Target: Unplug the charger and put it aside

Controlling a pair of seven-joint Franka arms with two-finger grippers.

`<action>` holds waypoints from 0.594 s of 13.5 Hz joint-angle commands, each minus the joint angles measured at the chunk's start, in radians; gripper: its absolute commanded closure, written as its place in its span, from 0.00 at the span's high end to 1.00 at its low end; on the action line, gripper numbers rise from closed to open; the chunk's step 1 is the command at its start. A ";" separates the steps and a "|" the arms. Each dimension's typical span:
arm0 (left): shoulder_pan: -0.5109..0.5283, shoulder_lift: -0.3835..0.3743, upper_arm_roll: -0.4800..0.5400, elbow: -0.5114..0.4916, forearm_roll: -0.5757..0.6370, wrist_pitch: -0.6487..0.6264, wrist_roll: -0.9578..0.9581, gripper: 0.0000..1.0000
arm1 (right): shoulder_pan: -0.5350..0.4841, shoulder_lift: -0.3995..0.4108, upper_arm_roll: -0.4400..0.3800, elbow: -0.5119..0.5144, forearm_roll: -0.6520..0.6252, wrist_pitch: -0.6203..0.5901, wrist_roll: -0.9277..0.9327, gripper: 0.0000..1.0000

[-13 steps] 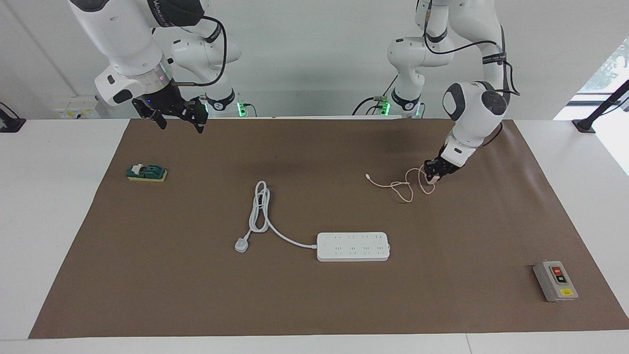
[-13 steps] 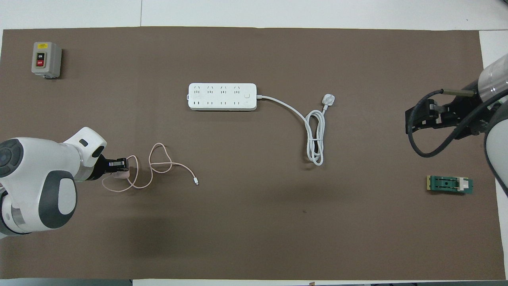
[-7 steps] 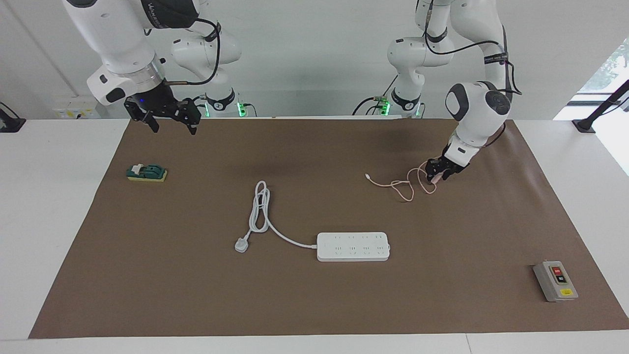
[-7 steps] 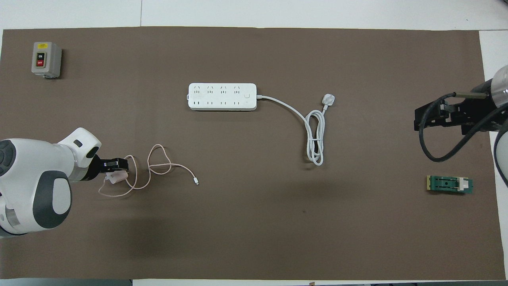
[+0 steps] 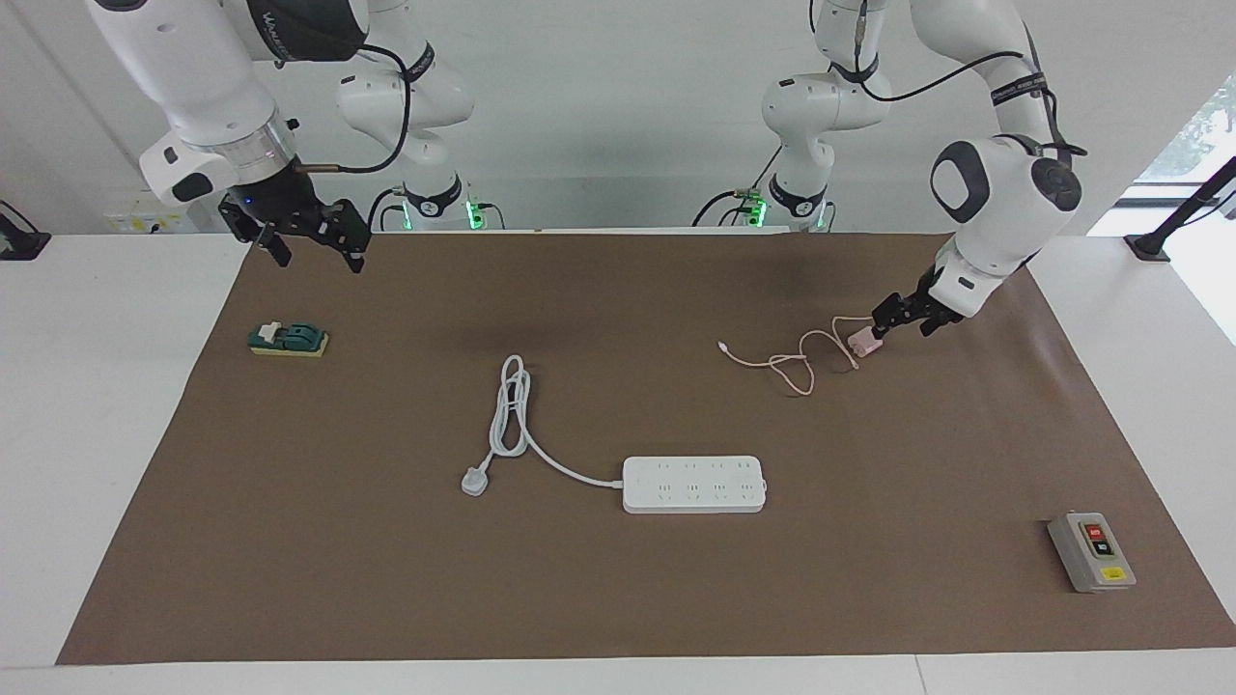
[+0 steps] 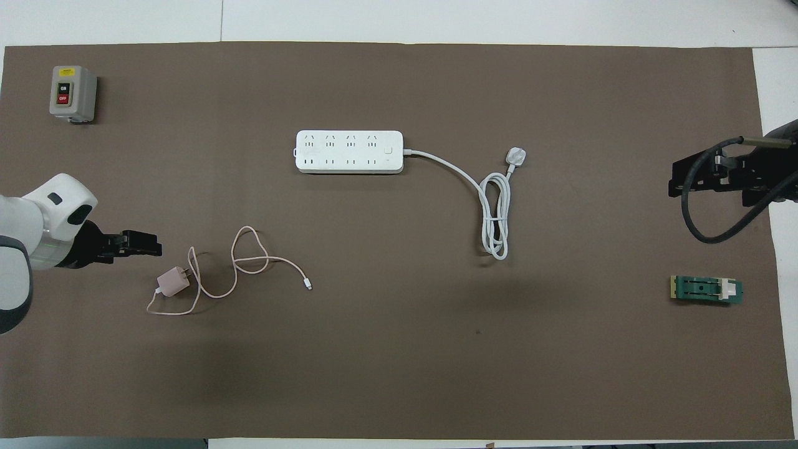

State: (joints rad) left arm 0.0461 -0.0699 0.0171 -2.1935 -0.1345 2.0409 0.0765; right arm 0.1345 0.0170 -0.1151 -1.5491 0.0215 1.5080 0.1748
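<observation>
We see the right gripper (image 5: 307, 243) up over the table's (image 5: 618, 579) edge, fingers open; the charger (image 5: 864, 342) lies free on the table, the left gripper (image 5: 890, 319) just beside it, fingers empty, state unclear; farther lies the strip (image 5: 694, 484).

A matt brown paper-like mat (image 5: 618, 579) covers a smooth white table (image 5: 97, 405). At centre lies a glossy white plastic power strip (image 5: 693, 484); centre right, a pale pink plastic charger (image 5: 862, 342); lower right, a matt grey box (image 5: 1090, 551).
</observation>
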 commanded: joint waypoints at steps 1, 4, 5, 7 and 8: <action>0.015 0.010 -0.006 0.090 0.039 -0.068 -0.004 1.00 | -0.026 0.013 0.028 -0.022 0.003 0.021 -0.026 1.00; 0.008 0.010 -0.006 0.197 0.110 -0.198 -0.065 1.00 | -0.053 0.023 0.041 0.015 0.000 0.017 -0.028 1.00; 0.000 0.009 -0.008 0.234 0.148 -0.247 -0.092 1.00 | -0.071 0.023 0.063 0.015 -0.002 0.015 -0.028 1.00; -0.002 -0.001 -0.014 0.309 0.162 -0.352 -0.132 1.00 | -0.082 0.021 0.072 0.014 -0.005 0.009 -0.028 1.00; -0.002 -0.007 -0.019 0.336 0.164 -0.385 -0.152 1.00 | -0.090 0.023 0.074 0.014 -0.006 0.009 -0.028 1.00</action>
State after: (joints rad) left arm 0.0477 -0.0712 0.0067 -1.9221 0.0034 1.7383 -0.0270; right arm 0.0797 0.0359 -0.0669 -1.5442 0.0216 1.5160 0.1746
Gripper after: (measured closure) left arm 0.000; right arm 0.000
